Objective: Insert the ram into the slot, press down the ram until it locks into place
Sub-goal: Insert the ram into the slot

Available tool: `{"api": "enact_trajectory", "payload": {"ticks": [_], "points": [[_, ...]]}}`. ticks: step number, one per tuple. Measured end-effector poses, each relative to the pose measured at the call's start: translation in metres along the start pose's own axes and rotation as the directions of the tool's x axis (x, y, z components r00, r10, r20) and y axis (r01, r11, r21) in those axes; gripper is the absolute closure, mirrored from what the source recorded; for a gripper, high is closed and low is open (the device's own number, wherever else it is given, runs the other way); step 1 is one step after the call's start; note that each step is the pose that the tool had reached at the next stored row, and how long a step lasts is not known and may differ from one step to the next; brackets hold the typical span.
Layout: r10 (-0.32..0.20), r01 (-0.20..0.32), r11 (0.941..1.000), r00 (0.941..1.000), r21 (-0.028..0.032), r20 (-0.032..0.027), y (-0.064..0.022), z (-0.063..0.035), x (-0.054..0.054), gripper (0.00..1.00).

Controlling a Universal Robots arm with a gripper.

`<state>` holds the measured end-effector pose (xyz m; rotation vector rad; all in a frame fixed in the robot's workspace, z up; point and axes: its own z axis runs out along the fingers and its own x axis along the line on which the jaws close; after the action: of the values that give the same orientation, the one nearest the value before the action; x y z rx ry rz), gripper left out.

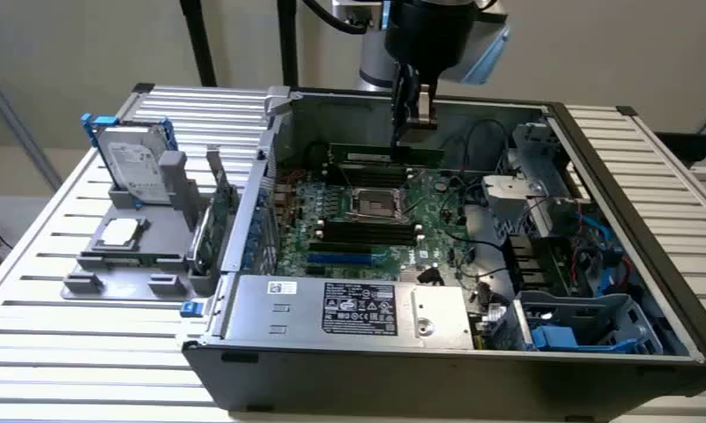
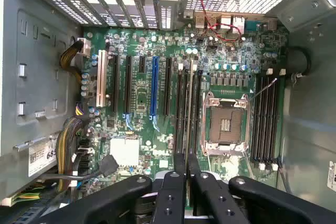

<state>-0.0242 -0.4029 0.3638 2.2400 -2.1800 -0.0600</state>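
My gripper [image 1: 414, 119] hangs inside the open computer case, shut on the ram [image 1: 376, 156]. The ram is a long thin green stick held level above the motherboard [image 1: 441, 198]. In the wrist view the ram [image 2: 189, 108] shows edge-on as a thin line running out from between my black fingers [image 2: 177, 182]. It lies lengthwise over the bank of black slots [image 2: 182, 114] between the blue socket and the processor socket, still apart from them. A second bank of black slots [image 2: 265, 116] lies on the other side of the processor socket. In the exterior view the nearer slots [image 1: 353, 232] sit below the processor socket.
The processor socket [image 2: 226, 121] and blue socket [image 2: 154, 85] flank the slots. Case walls, a power supply [image 1: 353, 307] and a drive cage [image 1: 541, 189] crowd the board. Outside, at the exterior view's left, a grey fixture [image 1: 130, 264] carries a hard drive [image 1: 135, 167] and a green expansion card [image 1: 219, 220].
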Motion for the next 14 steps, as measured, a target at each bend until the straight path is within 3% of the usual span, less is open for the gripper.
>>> {"api": "enact_trajectory", "payload": {"ticks": [14], "points": [[0.0,0.0,1.0,1.0,0.0,-0.0001,-0.0001,0.0011,0.0,0.87]]}}
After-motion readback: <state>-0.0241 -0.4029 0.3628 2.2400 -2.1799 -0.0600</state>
